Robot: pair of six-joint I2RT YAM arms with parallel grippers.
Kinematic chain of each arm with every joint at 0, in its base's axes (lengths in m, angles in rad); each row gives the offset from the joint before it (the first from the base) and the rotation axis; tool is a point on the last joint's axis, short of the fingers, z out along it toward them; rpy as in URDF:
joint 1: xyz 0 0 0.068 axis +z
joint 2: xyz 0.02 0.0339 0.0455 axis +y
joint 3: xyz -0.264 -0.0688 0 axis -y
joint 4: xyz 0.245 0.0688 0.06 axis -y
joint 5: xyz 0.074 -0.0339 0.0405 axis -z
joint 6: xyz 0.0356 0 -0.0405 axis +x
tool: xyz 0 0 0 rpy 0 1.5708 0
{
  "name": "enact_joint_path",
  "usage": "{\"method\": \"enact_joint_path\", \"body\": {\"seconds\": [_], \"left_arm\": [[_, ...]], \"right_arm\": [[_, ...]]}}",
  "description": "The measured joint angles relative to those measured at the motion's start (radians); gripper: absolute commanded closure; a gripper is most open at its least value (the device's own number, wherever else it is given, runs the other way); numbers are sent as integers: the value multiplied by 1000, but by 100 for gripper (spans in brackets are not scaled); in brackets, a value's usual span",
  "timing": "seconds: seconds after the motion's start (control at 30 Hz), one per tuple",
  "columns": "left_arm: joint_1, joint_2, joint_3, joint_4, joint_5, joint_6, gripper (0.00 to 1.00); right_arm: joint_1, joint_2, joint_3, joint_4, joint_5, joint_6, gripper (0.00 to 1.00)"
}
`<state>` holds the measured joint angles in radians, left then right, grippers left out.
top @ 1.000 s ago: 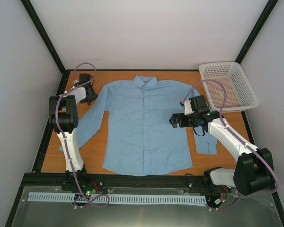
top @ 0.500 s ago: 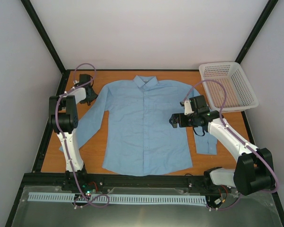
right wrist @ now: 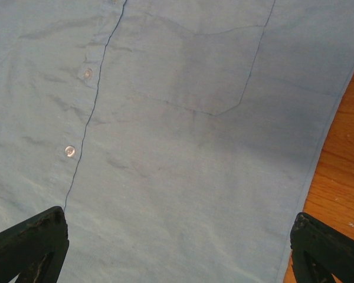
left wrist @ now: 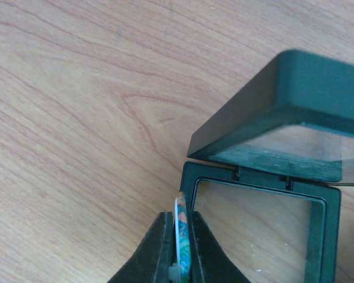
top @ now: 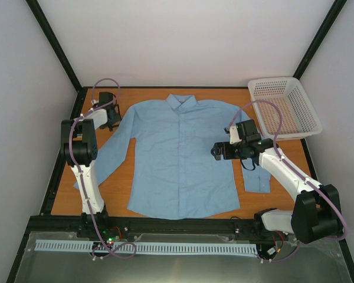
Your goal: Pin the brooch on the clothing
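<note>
Pinched brooch (left wrist: 182, 236) edge-on in left gripper (left wrist: 179, 218), just beside open black box (left wrist: 265, 147), far left. Hung right gripper (right wrist: 177, 242) wide, empty, over shirt (right wrist: 183, 147).

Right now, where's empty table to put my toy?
Bare wood shows between the shirt and its sleeve by the left arm, and near the front right corner. Crowded: far left, around the left tool and box; far right, the basket.
</note>
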<state>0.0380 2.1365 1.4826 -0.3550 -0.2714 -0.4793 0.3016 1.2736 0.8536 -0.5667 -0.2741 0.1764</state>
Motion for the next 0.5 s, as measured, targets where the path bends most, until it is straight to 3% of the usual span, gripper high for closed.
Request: {"method": "enact_joint_path", "body": {"seconds": [0.23, 0.5], "left_arm": [[-1, -32, -3, -29, -9, 0, 89], [-5, -146, -16, -57, 50, 0, 94]], "right_arm": [[0, 0, -4, 2, -11, 4, 0], [0, 0, -4, 3, -27, 5, 0]]}}
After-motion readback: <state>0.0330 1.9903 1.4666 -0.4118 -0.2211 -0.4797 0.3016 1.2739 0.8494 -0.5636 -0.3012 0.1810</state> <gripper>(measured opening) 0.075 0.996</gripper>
